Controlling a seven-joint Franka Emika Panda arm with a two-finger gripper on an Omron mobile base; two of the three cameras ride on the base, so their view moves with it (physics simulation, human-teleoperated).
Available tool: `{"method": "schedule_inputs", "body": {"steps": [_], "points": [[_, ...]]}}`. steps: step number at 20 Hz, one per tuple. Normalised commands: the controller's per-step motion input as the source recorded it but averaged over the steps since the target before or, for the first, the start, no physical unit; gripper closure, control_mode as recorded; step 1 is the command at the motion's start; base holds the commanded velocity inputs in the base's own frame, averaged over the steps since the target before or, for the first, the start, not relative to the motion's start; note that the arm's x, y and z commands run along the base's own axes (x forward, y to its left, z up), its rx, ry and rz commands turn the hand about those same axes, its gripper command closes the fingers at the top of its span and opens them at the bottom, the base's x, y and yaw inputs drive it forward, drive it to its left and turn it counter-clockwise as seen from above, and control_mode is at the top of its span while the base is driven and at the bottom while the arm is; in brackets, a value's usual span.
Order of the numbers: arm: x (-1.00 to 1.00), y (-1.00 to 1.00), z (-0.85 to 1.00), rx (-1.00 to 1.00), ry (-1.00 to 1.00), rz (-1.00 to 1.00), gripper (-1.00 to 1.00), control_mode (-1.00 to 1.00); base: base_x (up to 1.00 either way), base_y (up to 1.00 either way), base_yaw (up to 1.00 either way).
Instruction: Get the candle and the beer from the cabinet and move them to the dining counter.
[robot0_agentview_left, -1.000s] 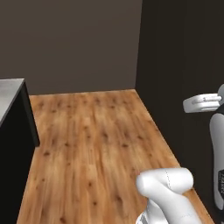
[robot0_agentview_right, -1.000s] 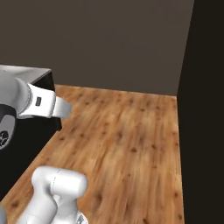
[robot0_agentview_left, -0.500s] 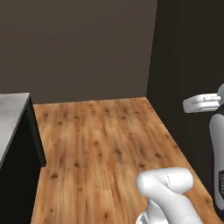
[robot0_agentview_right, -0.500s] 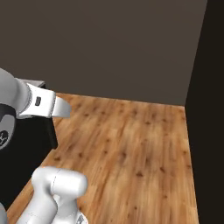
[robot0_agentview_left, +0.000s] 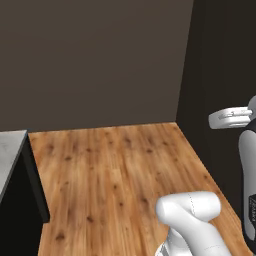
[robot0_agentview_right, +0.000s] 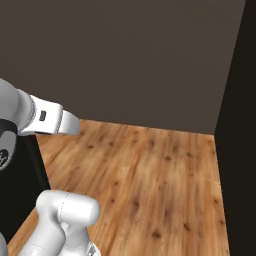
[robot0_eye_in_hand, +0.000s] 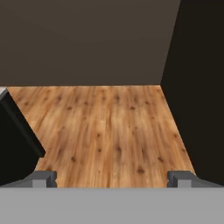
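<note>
Gripper spread wide, holding nothing, aimed at bare wood floor. I can't spot the candle or beer, can't say where they are. Marble counter edge sits near your left; swing the base carelessly and you could clip it

The end effector is wide open, empty, fingertips far apart.

Wooden floor is filling the centre of the frame. A dark grey wall is spanning the top. A black panel is rising along the right edge. A dark counter is occupying the lower left. Gripper fingertips are standing wide apart at the bottom, holding nothing.
</note>
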Motion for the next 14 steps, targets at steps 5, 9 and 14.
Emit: {"method": "schedule_inputs", "body": {"steps": [5, 9, 14], "points": [[0.0, 0.0, 0.0, 0.0, 0.0, 0.0, -1.0, 1.0, 1.0, -0.28, 0.02], [0.0, 0.0, 0.0, 0.0, 0.0, 0.0, -1.0, 1.0, 1.0, -0.22, 0.03], [0.0, 0.0, 0.0, 0.0, 0.0, 0.0, -1.0, 1.0, 1.0, -0.27, 0.07]]}}
